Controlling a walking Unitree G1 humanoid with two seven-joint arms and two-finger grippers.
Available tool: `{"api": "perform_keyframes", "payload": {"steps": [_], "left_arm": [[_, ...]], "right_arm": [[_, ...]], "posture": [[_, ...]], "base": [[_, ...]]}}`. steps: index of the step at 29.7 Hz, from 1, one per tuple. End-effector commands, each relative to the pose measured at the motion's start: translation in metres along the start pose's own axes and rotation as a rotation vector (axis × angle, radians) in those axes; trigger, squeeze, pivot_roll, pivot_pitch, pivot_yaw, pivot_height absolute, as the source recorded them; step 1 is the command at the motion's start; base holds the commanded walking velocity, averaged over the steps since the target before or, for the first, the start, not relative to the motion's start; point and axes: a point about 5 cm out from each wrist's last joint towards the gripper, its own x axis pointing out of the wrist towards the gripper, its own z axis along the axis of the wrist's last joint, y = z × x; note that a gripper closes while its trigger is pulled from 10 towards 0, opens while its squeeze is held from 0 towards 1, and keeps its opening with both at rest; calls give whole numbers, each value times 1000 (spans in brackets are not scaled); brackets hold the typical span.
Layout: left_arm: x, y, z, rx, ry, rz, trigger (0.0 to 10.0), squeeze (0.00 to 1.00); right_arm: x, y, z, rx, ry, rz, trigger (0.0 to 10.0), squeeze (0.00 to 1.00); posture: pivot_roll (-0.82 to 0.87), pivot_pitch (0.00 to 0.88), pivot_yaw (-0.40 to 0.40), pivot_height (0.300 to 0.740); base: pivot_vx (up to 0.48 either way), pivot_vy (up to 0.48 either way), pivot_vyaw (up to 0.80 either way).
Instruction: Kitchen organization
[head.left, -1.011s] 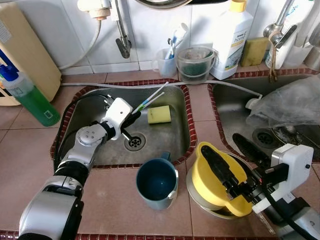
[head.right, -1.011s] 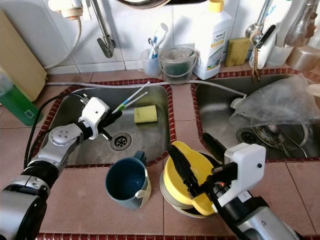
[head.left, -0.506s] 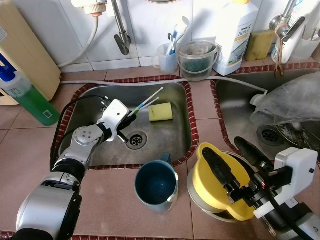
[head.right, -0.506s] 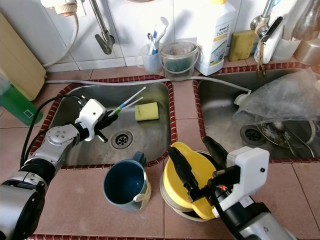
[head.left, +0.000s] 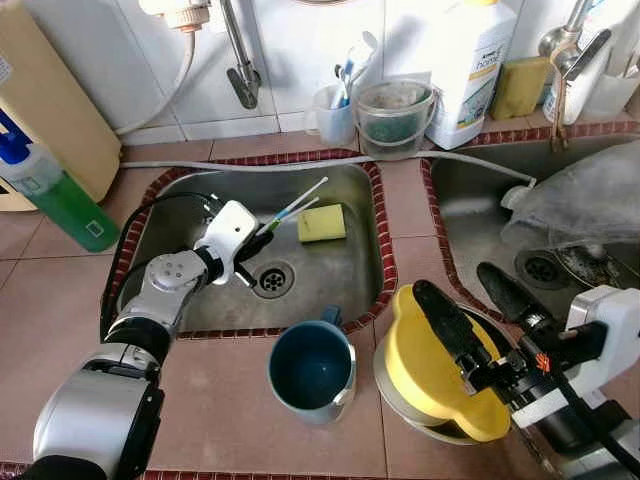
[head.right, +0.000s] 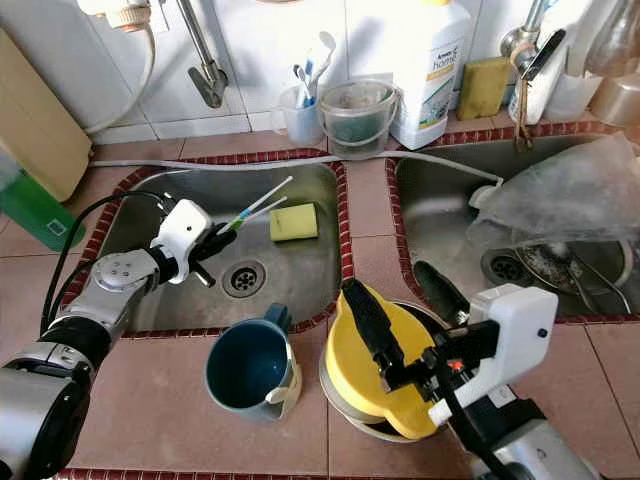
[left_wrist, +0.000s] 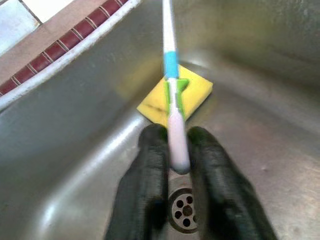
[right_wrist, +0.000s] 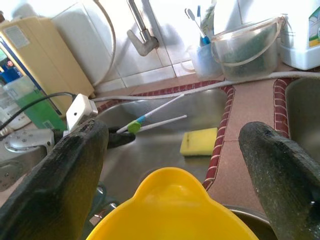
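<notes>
Left claw (head.left: 262, 240) in the sink (head.left: 340, 275) is clenched on a pair of joined chopsticks; right claw (head.right: 395, 325), fingers spread wide, straddles the yellow bowl (head.left: 435, 375), apparently without gripping.

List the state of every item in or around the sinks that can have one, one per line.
chopsticks: pinched by the left gripper, tilted up over the left sink
yellow sponge: lying flat in the left sink
blue mug: upright, empty, on the counter
yellow bowl: upside down on a metal bowl
right gripper: open, astride the yellow bowl
plastic bag: crumpled in the right sink
</notes>
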Motion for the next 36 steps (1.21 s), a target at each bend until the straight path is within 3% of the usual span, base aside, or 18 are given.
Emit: {"api": "perform_keyframes", "payload": {"steps": [1, 18, 21, 22, 25, 26, 27, 28, 29, 36], "left_arm": [[-4, 8, 0, -1, 9, 15, 10000, 1000], [-5, 11, 2, -12, -5, 23, 10000, 1000], [-5, 14, 5, -70, -26, 47, 10000, 1000], [-3, 17, 10, -148, -65, 65, 10000, 1000], [1, 21, 24, -216, -145, 86, 10000, 1000], [2, 22, 29, -244, -177, 97, 10000, 827], [3, 22, 31, -251, -191, 99, 10000, 239], [3, 22, 31, -251, -191, 99, 10000, 239], [4, 21, 35, -273, -232, 106, 10000, 0], [1, 15, 49, -332, -364, 166, 10000, 0]], "right_arm": [[-1, 4, 4, -3, -12, 14, 10000, 0], [3, 3, 5, -8, -15, 20, 10000, 0], [5, 2, 6, -13, -25, 20, 10000, 0], [7, 0, 7, -20, -32, 17, 10000, 0], [15, -4, 10, -36, -68, -5, 10000, 0], [20, -6, 11, -29, -89, -20, 10000, 0], [22, -7, 11, -26, -97, -25, 10000, 0], [22, -7, 11, -26, -97, -25, 10000, 0], [29, -8, 11, -24, -113, -31, 10000, 0], [49, -15, 11, -14, -150, -27, 10000, 0]], "posture": [[-392, 188, 184, 740], [-375, 188, 180, 740], [-367, 185, 178, 740], [-361, 181, 176, 740], [-342, 172, 171, 740], [-328, 166, 165, 740], [-328, 166, 165, 740], [-328, 166, 165, 740], [-304, 154, 156, 740], [-220, 121, 112, 740]], "base": [[0, 0, 0], [0, 0, 0], [0, 0, 0], [0, 0, 0], [0, 0, 0], [0, 0, 0], [0, 0, 0], [0, 0, 0], [0, 0, 0], [0, 0, 0]]}}
